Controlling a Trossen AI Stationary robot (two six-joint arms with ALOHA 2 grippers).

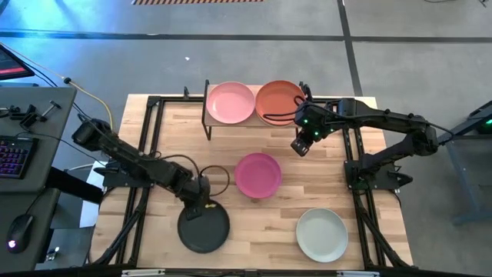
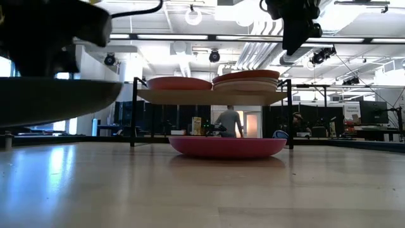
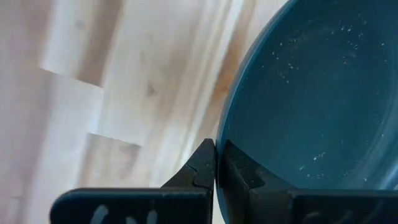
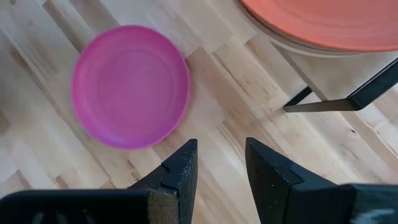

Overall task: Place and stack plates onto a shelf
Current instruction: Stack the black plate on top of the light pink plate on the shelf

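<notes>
My left gripper (image 1: 201,203) is shut on a charcoal plate (image 1: 204,228) at the table's near left. In the low view the plate (image 2: 50,98) hangs above the tabletop. My right gripper (image 1: 301,146) stands open in the air beside the shelf's right end, with nothing between its fingers (image 4: 180,171). The shelf (image 2: 190,96) carries a light pink plate (image 1: 230,102) and a terracotta plate (image 1: 280,102), which tops a small stack. A magenta plate (image 1: 257,175) rests on its base at mid-table. A pale mint-white plate (image 1: 322,234) lies near the front right. My left gripper pinches the charcoal plate's rim (image 3: 219,134) at the plate's far side. One finger (image 3: 202,168) stands outside the rim and the other inside the bowl. The fingers come from above, pointing steeply down. The plate hangs about level, lifted clear of the table.
Black frame rails (image 1: 154,123) run along the table's left and right sides. A keyboard (image 1: 11,154) and a mouse (image 1: 19,229) sit on a side desk to the left. Bare wood lies between the magenta plate and the shelf. A person (image 2: 228,121) stands far behind the table.
</notes>
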